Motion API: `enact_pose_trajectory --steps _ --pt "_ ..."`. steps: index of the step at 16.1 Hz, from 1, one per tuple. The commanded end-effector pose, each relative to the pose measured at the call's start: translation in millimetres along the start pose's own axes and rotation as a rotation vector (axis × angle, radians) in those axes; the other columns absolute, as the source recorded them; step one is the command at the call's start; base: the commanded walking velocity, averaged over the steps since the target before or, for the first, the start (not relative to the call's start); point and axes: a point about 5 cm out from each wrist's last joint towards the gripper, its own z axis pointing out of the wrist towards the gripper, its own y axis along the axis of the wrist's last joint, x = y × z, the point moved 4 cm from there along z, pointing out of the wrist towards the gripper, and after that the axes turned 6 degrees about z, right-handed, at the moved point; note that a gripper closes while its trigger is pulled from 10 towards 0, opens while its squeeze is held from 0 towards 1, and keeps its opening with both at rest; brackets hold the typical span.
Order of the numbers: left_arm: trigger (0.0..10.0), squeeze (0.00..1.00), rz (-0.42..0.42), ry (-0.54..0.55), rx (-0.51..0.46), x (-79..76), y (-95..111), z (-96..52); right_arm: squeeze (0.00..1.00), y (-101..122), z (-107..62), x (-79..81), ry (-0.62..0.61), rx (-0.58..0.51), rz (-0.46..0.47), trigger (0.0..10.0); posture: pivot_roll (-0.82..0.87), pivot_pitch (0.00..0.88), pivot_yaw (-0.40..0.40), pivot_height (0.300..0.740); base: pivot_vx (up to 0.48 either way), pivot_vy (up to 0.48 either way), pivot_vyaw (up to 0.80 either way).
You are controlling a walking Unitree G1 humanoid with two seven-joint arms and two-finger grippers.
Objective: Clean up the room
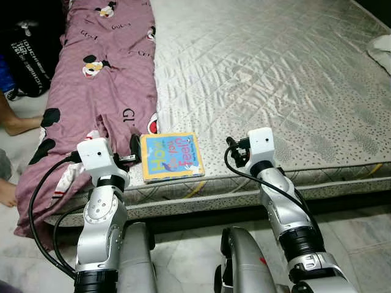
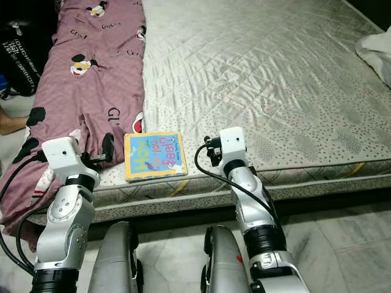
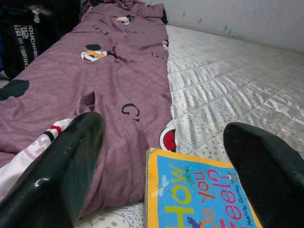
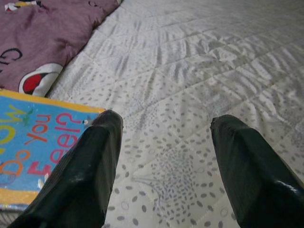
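A blue picture book with a yellow border, titled "How Do You Feel?", lies flat on the grey quilted mattress near its front edge. A purple blanket with cartoon prints runs along the mattress's left side and touches the book's left edge. My left gripper is open well above the front edge, with one finger over the blanket and the other over the book. My right gripper is open over bare mattress just right of the book. Neither holds anything.
A person's bare feet rest on the floor left of the bed, beside a black bag. A white cloth lies at the mattress's far right edge. The purple blanket hangs over the front left corner onto pale tiled floor.
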Motion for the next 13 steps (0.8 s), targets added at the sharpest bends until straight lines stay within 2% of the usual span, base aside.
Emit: enact_pose_trajectory --steps 1,8,13 --pt "10.0 0.0 0.006 0.013 -0.002 2.1 0.4 0.3 0.0 -0.7 0.8 2.9 0.02 0.005 -0.002 10.0 0.03 0.115 0.004 0.589 0.0 0.0 0.0" --pt "10.0 0.0 -0.004 0.075 0.001 11.0 0.0 0.8 0.0 0.4 1.8 3.8 0.026 0.003 -0.004 10.0 0.03 0.116 0.003 0.539 0.0 0.0 0.0" --pt "10.0 0.0 -0.037 0.137 0.022 20.7 -3.5 0.7 0.0 -1.6 3.2 3.4 0.031 0.016 -0.002 10.0 0.03 0.116 0.0 0.539 0.0 0.0 0.0"
